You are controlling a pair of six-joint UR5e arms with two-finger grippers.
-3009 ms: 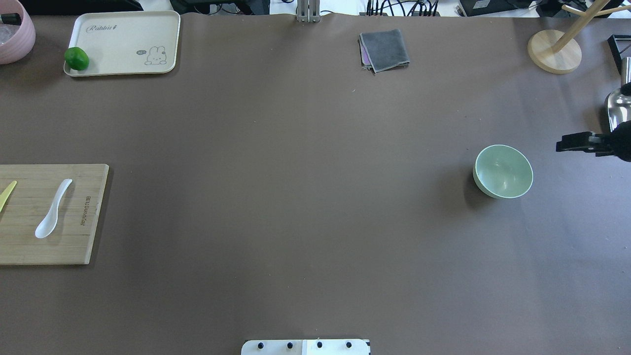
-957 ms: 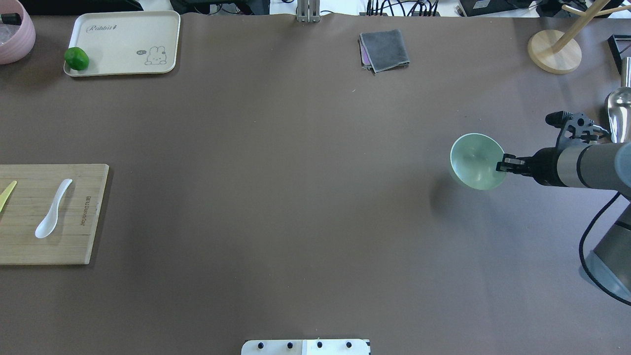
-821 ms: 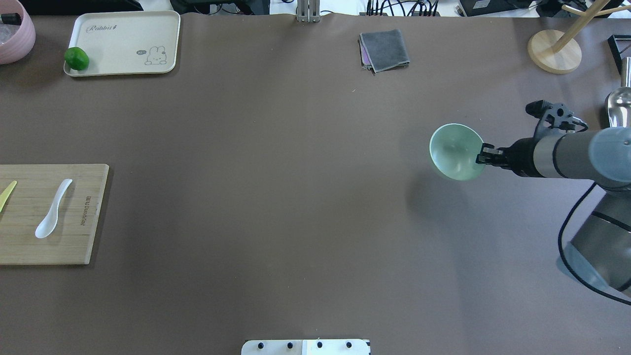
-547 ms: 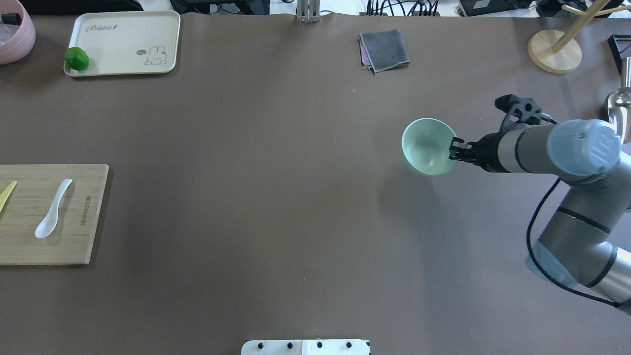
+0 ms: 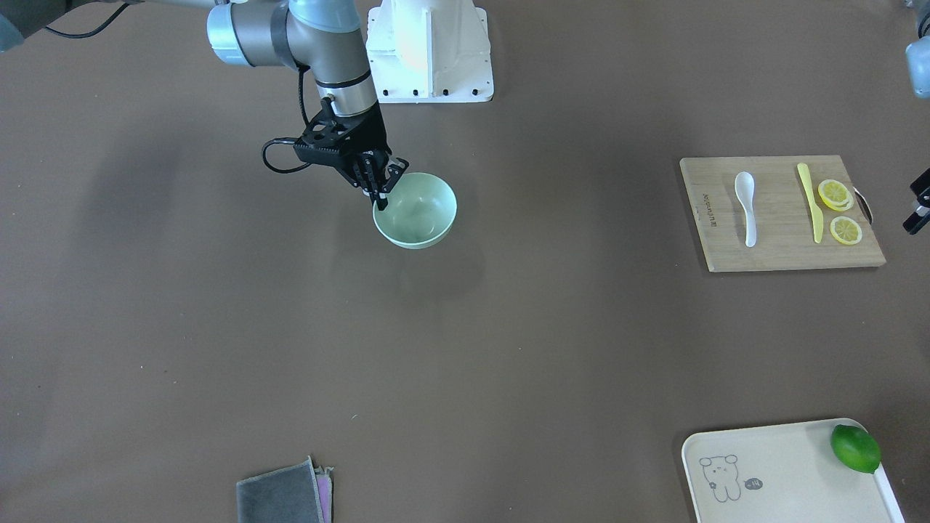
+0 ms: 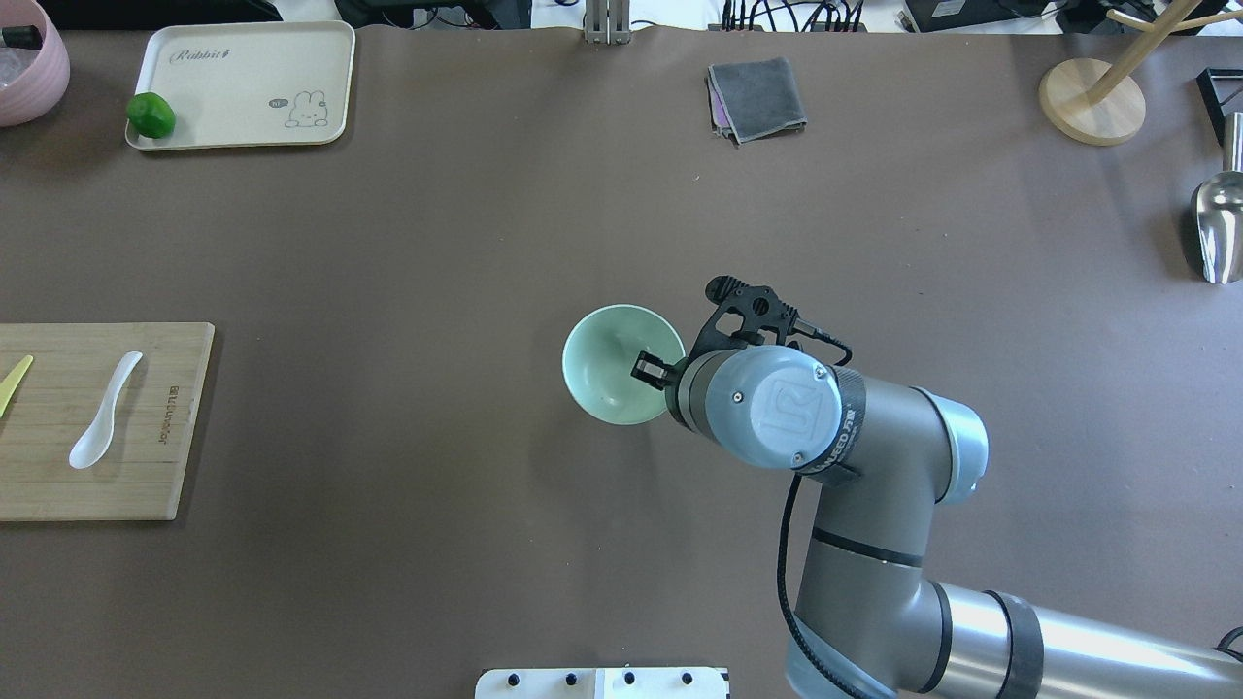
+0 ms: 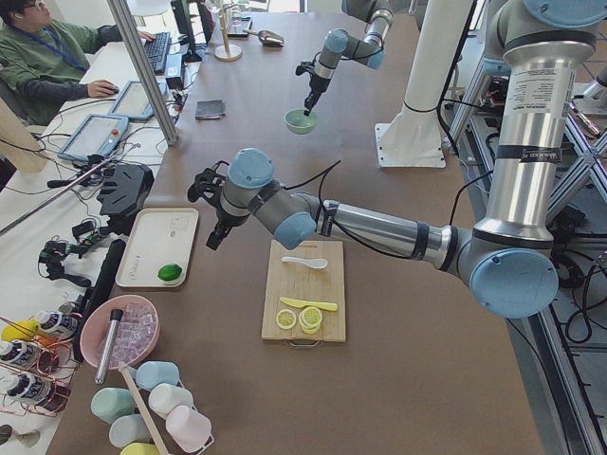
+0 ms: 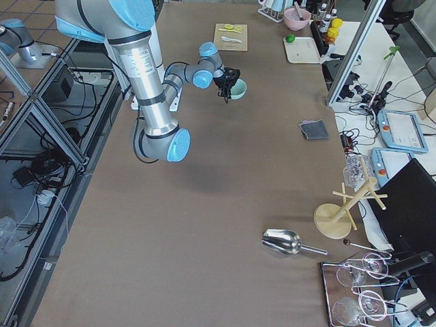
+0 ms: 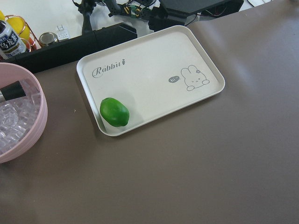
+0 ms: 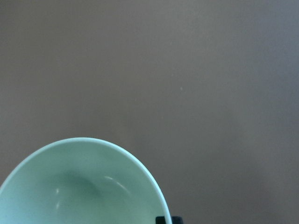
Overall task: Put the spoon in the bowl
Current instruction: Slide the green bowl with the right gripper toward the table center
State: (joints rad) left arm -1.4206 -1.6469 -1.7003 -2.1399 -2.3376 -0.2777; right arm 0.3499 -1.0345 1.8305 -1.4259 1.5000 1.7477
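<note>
1. The bowl (image 6: 623, 364) is held by its rim near the middle of the surface (image 6: 408, 291). The fingers of the right gripper (image 6: 653, 369) are closed on that rim, one inside and one outside. In the front-facing view the bowl's shadow is seen offset from it, so it appears lifted.
2. Wide bare room is left between the bowl and the wooden board (image 6: 146, 485), which lies at the robot's left edge and is cut off by the overhead frame.
3. The spoon (image 6: 104, 411) is lying flat on the board, well apart from the bowl, with a yellow knife (image 5: 808, 200) and lemon slices (image 5: 835, 196) beside it.
4. The left gripper (image 7: 215, 235) is seen between the board and the tray (image 9: 154, 60). It is cut off at the frame edge in the front-facing view, so whether its fingers are open or closed cannot be told.
5. "Rabbit" and a small "hi~" bubble beside a drawn rabbit can be read on the tray. A lime (image 9: 114, 112) sits against the tray's rim.
6. Engraved writing along the board's edge is too small to be read. A logo is seen on the right arm's joint cap (image 6: 777, 408).
7. In the right wrist view only part of the bowl's rim and two dark fingertips at the bottom edge are shown.
8. A pink bowl of ice (image 9: 18, 121) is cut off at the frame. A grey cloth (image 6: 757, 97) lies near the far edge.
</note>
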